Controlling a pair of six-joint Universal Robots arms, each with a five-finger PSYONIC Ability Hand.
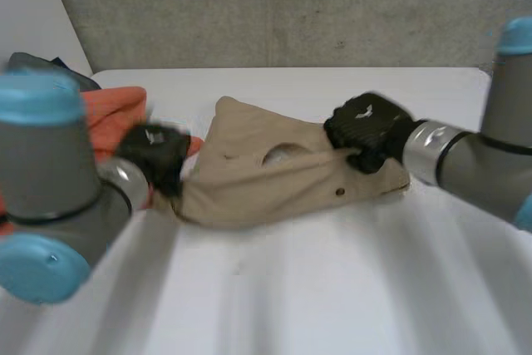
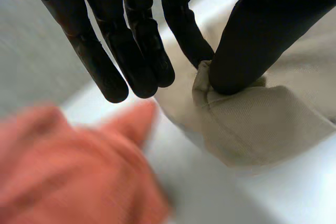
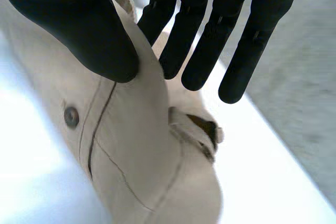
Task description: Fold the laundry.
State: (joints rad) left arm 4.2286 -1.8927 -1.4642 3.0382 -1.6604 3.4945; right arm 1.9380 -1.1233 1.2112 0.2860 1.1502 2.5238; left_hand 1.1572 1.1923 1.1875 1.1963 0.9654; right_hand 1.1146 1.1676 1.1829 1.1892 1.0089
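Note:
A beige garment (image 1: 266,184) with a dark button (image 1: 339,192) is held up between my hands over the middle of the white table. My left hand (image 1: 154,151) is at its left end. In the left wrist view the left hand (image 2: 131,40) pinches a fold of the beige cloth (image 2: 252,124) between thumb and a finger. My right hand (image 1: 370,130) is at the garment's right end, by the waistband. The right wrist view has the right hand (image 3: 79,19) with a raised edge of the beige cloth (image 3: 142,145) pinched between thumb and fingers, the button (image 3: 71,116) just below.
An orange cloth (image 1: 112,118) lies bunched at the table's left, right beside my left hand and touching the beige garment; it shows under the left hand's fingertips as orange cloth (image 2: 68,166). A dark grey item (image 1: 41,64) sits behind it. A concrete wall (image 1: 291,6) backs the table.

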